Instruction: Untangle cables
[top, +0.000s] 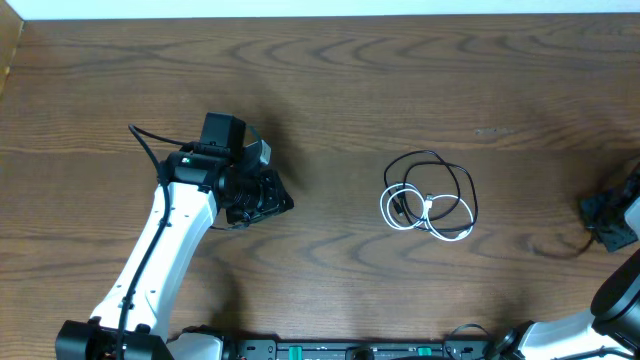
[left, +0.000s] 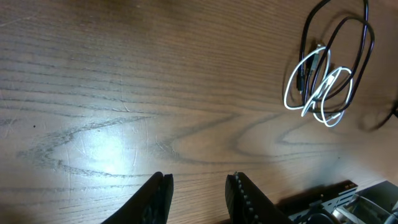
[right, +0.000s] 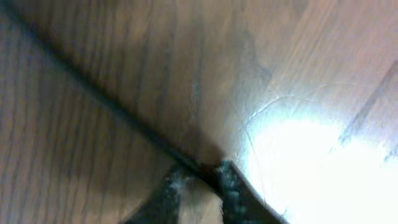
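A black cable and a white cable lie in one tangled heap right of the table's middle. The black cable (top: 441, 157) loops over and through the white cable (top: 386, 210). My left gripper (top: 262, 195) hovers well to their left, open, with bare wood between its fingers (left: 199, 182). In the left wrist view the black cable (left: 368, 37) and white cable (left: 291, 87) sit at the upper right. My right gripper (top: 603, 212) is at the table's far right edge, away from the heap. Its view is blurred; the fingertips (right: 202, 173) nearly meet where a thin dark line (right: 106, 102) runs in, and I cannot tell whether that line is pinched.
A faint thin line (top: 560, 250) lies on the wood between the heap and my right gripper. The arms' bases and a black rail (top: 350, 350) run along the near edge. A pale wall strip (top: 300, 8) borders the far edge.
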